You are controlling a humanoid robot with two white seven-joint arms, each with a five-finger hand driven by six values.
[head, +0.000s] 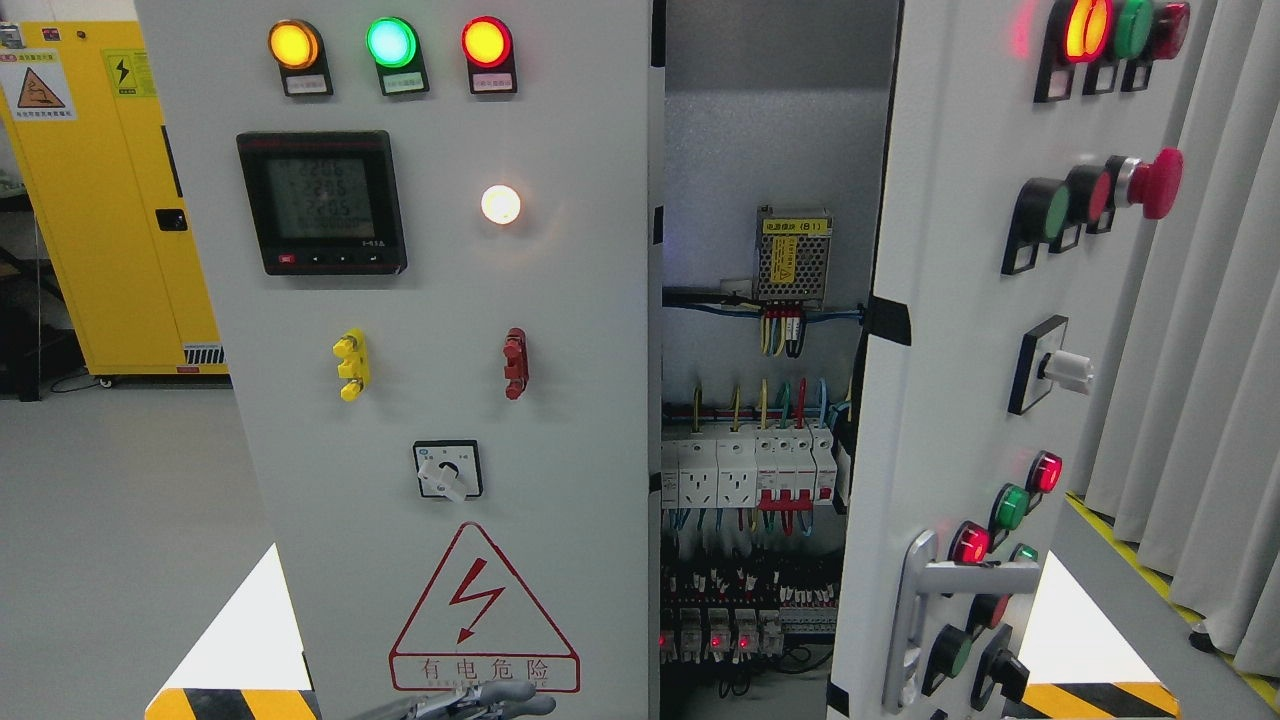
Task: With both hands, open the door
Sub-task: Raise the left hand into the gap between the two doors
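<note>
A grey electrical cabinet fills the head view. Its left door (560,330) stands closed or nearly so, facing me, with four lit lamps, a digital meter (322,202), a rotary switch (447,472) and a red danger triangle (483,615). The right door (960,330) is swung out towards me, edge-on, and its silver handle (915,620) is low on it. Between the doors the inside (760,480) shows breakers, wiring and a small power supply (792,255). Only a sliver of my left hand (480,700) shows at the bottom edge, in front of the left door's lower part. My right hand is out of view.
A yellow safety cabinet (110,200) stands at the back left on the grey floor (120,520). Grey curtains (1200,350) hang at the right. Yellow-black hazard tape (1100,695) marks the floor at both bottom corners. Push buttons and a red emergency stop (1155,182) stick out from the open right door.
</note>
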